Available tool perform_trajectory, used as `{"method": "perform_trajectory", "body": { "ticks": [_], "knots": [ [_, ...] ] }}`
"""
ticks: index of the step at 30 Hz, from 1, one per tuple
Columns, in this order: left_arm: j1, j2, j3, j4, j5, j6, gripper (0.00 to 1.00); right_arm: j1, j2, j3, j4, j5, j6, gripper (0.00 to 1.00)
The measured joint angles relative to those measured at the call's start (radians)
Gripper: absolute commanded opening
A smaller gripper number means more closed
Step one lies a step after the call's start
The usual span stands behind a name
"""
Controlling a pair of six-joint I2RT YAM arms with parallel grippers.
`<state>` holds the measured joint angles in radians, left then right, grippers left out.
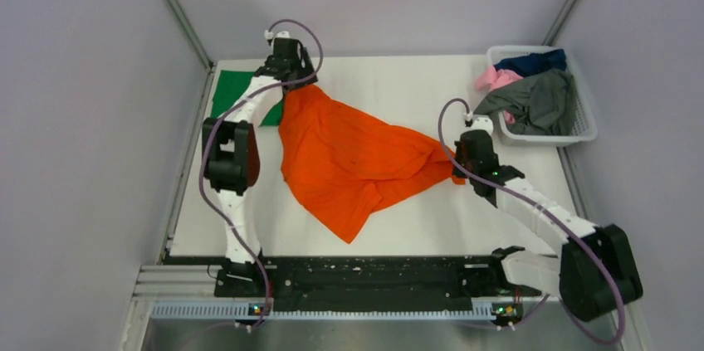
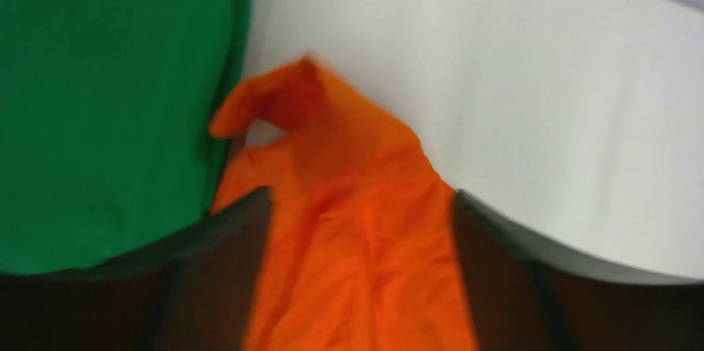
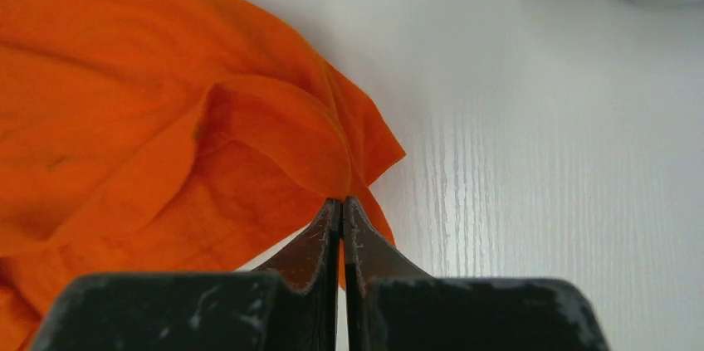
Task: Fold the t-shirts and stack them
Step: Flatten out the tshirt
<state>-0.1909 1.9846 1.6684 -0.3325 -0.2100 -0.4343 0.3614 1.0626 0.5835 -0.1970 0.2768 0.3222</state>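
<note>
R gripper [image 3: 342, 202]: jaws pressed together, pinching a folded corner of the orange t-shirt [image 3: 124, 119]. In the R wrist view the cloth fans out from the tips toward 10 o'clock. In the top view the R gripper [image 1: 458, 170] sits at the shirt's 3 o'clock tip.

L gripper [image 2: 357, 226]: fingers [image 2: 220, 239] on both sides of a bunch of orange cloth, but wide open, not clamped on it. That view is blurry. In the top view the L gripper [image 1: 286, 85] is at the shirt's 11 o'clock corner.

The orange t-shirt [image 1: 349, 160] is spread btwn the two grippers at table center. It makes a rough triangle w/ a loose flap sagging to 6 o'clock, creased, w/ a soft matte weave.

Green t-shirt [image 1: 228, 94] lies flat at 9 o'clock of the L gripper, partly under the arm. Its edge is just beside the orange corner in the L wrist view.

Table [image 1: 398, 85]: white top w/ faint wood grain, matte. Black base plate [image 1: 365, 285] runs along the near edge.

White lattice basket [image 1: 581, 131] is at 1 o'clock of the R gripper, in the far R corner. It holds the grey t-shirt [image 1: 535, 102], pink t-shirt [image 1: 496, 79] and navy t-shirt [image 1: 531, 62], all crumpled.

Pale grey walls [image 1: 83, 119] close in 3 sides.
</note>
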Motion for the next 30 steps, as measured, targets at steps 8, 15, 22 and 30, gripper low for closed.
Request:
{"method": "perform_trajectory", "body": {
  "ticks": [8, 15, 22, 30],
  "knots": [
    [-0.027, 0.117, 0.117, -0.034, 0.171, -0.021, 0.99, -0.021, 0.217, 0.054, 0.077, 0.041, 0.018, 0.0],
    [-0.251, -0.409, -0.381, -0.037, 0.088, -0.06, 0.99, -0.039, 0.179, 0.053, 0.101, 0.047, 0.021, 0.0],
    [-0.641, -0.748, -0.793, -0.122, 0.019, -0.252, 0.93, -0.071, 0.122, 0.052, 0.103, 0.029, 0.022, 0.0],
    [-0.875, -0.61, -0.866, -0.293, 0.023, -0.489, 0.78, -0.077, 0.12, 0.044, 0.101, -0.022, 0.023, 0.0]
  ]
}}
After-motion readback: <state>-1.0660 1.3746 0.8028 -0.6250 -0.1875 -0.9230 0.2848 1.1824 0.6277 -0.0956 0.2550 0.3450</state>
